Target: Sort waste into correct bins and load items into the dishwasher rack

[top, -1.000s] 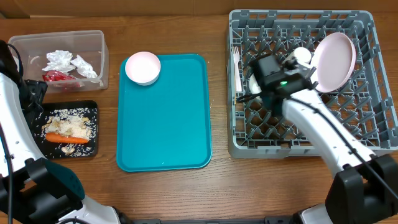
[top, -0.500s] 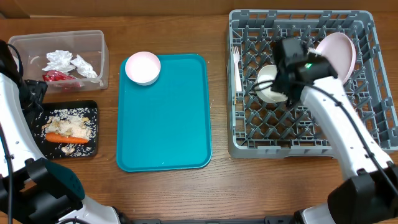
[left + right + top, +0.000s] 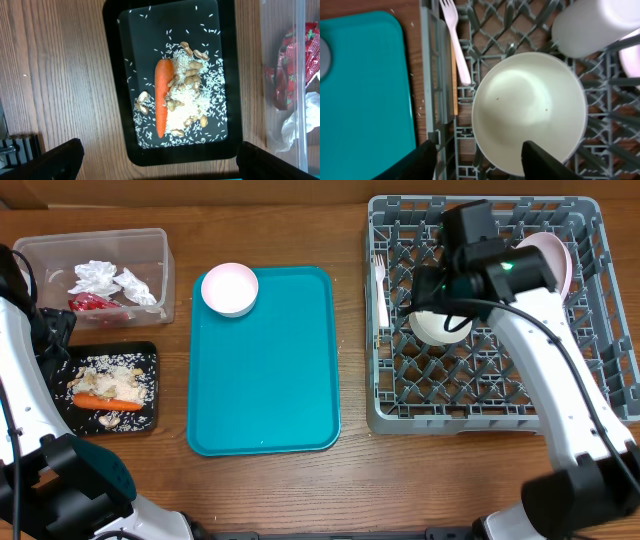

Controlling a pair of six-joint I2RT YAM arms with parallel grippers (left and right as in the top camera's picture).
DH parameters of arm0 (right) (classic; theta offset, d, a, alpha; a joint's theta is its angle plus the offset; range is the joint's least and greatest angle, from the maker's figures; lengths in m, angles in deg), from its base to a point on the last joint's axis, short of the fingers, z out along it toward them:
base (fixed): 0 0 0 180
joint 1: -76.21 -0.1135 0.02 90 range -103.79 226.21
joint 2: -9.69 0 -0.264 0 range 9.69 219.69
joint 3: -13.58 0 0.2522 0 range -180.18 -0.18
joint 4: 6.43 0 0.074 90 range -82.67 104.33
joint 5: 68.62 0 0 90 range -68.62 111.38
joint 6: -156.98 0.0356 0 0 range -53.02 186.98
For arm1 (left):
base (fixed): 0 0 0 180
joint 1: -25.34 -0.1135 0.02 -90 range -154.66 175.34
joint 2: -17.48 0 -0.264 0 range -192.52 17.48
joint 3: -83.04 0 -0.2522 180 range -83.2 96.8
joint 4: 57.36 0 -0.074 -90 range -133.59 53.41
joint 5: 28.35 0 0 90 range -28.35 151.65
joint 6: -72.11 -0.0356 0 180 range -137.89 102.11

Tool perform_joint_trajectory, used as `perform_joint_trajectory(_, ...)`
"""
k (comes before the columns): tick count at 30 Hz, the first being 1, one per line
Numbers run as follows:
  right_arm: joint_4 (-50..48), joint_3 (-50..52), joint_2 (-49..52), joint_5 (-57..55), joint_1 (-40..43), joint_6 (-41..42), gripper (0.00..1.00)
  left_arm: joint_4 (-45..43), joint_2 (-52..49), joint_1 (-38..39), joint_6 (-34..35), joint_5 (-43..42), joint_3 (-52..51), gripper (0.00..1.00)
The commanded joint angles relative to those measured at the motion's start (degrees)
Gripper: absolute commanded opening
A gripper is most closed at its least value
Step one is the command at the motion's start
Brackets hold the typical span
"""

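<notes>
Bowl [image 3: 527, 107] in rack [image 3: 490, 27], under right tool [image 3: 479, 150] — jaws apart

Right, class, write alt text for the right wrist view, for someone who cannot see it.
A white bowl sits open side up in the grey dishwasher rack, below the open right end effector. A white plastic fork and a thin wooden stick lie at its left edge, a white cup at top right, a teal tray at left.
</notes>
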Motion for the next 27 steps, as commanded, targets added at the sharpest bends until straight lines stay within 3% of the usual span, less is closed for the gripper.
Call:
perform_joint_trajectory(1, 0.3, -0.7, 4.2, -1.1, 0.0, -2.5, 0.57, 0.0, 1.0, 0.2, 1.2, 0.0, -0.2, 1.0)
perform_joint_trajectory(9, 0.4, -0.7, 6.5, -2.8, 0.0, -2.5, 0.54, 0.0, 1.0, 0.2, 1.2, 0.0, -0.2, 1.0)
perform_joint_trajectory(15, 1.1, -0.7, 7.1, -2.7, 0.0, -2.4, 0.38, 0.0, 1.0, 0.2, 1.2, 0.0, -0.2, 1.0)
perform_joint_trajectory(27, 1.0, 0.8, 7.4, -0.6, -0.2, -2.1, 0.3, 0.0, 1.0, 0.2, 1.2, 0.0, -0.2, 1.0)
